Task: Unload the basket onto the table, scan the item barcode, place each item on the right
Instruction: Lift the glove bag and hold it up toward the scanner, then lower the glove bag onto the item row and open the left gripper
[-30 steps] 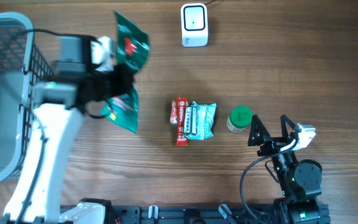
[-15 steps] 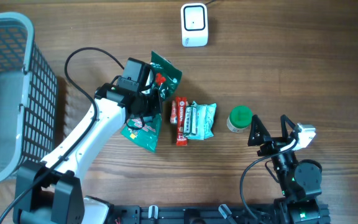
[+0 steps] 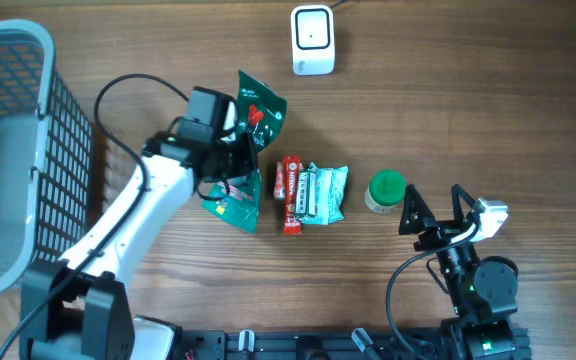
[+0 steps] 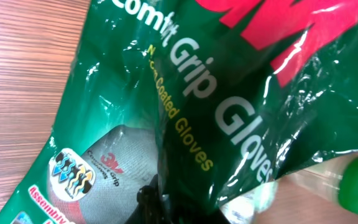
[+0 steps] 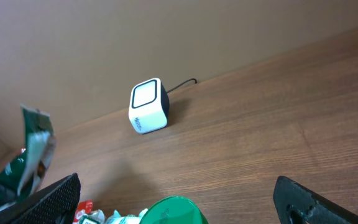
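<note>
Surface (image 3: 488, 90): wood; everything below is carried on it.

Basket (image 3: 68, 150): grey mesh, well to the left of the left pincer (image 3: 226, 152). It is judged to play no part in this step.

Left arm (image 3: 118, 220): reached forward and to the right from its base.

Packet (image 3: 260, 112): green glove packet, taken as the task's item. It is pinched near mid-length by the left pincer, whose jaws are pressed together on the film. The long axis runs near to far, leaning slightly right. One end stands beyond the pincer, the other trails behind it. In the left wrist view the printed front (image 4: 229, 93) fills the frame. No barcode is seen in any view.

Pouch (image 3: 326, 192) and bar (image 3: 290, 192): lying side by side, touching, just right of the left pincer.

Scanner (image 3: 312, 40): white, window turned upward. It lies ahead and to the right of the left pincer, near the packet's far end but apart from it.

Jar (image 3: 386, 190): green lid, just ahead-left of the right pincer (image 3: 433, 198).

Right pincer: jaws spread wide, nothing between them, well apart from packet and scanner.

Judgement: the left arm is nearer and already loaded. The packet would need carrying forward-right and turning until its code faces the window. Crinkled, glossy film may spoil the read.
</note>
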Robot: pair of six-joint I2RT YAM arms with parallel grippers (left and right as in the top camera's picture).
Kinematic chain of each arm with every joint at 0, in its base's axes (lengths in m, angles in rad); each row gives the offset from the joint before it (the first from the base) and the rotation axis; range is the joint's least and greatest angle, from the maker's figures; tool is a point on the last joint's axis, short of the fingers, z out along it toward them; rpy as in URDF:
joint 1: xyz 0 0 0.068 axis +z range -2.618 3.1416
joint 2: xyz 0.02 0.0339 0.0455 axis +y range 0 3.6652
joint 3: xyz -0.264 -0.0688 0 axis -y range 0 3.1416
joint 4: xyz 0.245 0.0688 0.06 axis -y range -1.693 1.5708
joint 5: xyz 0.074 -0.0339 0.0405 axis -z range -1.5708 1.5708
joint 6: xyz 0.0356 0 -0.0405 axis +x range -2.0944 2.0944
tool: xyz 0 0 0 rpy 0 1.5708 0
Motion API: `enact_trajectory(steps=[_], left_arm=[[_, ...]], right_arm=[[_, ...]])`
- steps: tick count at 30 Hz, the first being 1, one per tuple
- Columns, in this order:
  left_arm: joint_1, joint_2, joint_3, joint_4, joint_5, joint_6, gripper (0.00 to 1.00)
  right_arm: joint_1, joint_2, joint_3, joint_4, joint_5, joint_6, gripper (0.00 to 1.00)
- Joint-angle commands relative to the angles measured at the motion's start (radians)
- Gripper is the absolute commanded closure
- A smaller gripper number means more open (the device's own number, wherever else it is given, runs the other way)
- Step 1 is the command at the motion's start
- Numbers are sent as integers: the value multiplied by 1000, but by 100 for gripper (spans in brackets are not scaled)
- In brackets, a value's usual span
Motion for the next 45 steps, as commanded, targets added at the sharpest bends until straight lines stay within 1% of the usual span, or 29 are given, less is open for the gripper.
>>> enact_trajectory(steps=[1, 2, 3, 5, 7, 8, 9, 10, 11, 15, 17, 21, 23, 29, 31, 38, 42, 45], left_arm=[[122, -27, 43, 65, 596, 16, 96], [150, -27, 43, 84, 704, 16, 96], [174, -27, 43, 91, 781, 16, 96], [206, -27, 43, 91, 901, 35, 96], [207, -27, 40, 88, 1035, 104, 92], [203, -27, 37, 87, 1087, 121, 91], [196, -26, 36, 88, 1169, 138, 91], [190, -26, 36, 82, 1229, 132, 91], [182, -26, 37, 72, 1229, 110, 91], [166, -27, 37, 76, 1229, 104, 92], [166, -27, 37, 77, 1229, 78, 95], [160, -27, 37, 76, 1228, 77, 95], [144, -27, 35, 67, 1222, 95, 94], [64, -24, -12, 50, 1068, 95, 96], [33, -14, -33, 50, 1051, 94, 96], [-74, 86, -76, 136, 1040, 76, 96], [-78, 176, -76, 205, 1041, 58, 96], [-60, 243, -76, 220, 1040, 58, 96]], right_arm=[[4, 6, -1, 5, 13, -18, 0], [4, 6, -1, 5, 13, -18, 0], [4, 6, -1, 5, 13, -18, 0], [4, 6, -1, 5, 13, -18, 0], [4, 6, -1, 5, 13, -18, 0], [4, 6, -1, 5, 13, -18, 0], [4, 6, -1, 5, 13, -18, 0], [4, 6, -1, 5, 13, -18, 0], [4, 6, -1, 5, 13, -18, 0], [4, 6, -1, 5, 13, -18, 0], [4, 6, -1, 5, 13, -18, 0], [4, 6, -1, 5, 13, -18, 0], [4, 6, -1, 5, 13, -18, 0], [4, 6, -1, 5, 13, -18, 0], [4, 6, -1, 5, 13, -18, 0], [4, 6, -1, 5, 13, -18, 0], [4, 6, -1, 5, 13, -18, 0], [4, 6, -1, 5, 13, -18, 0]])
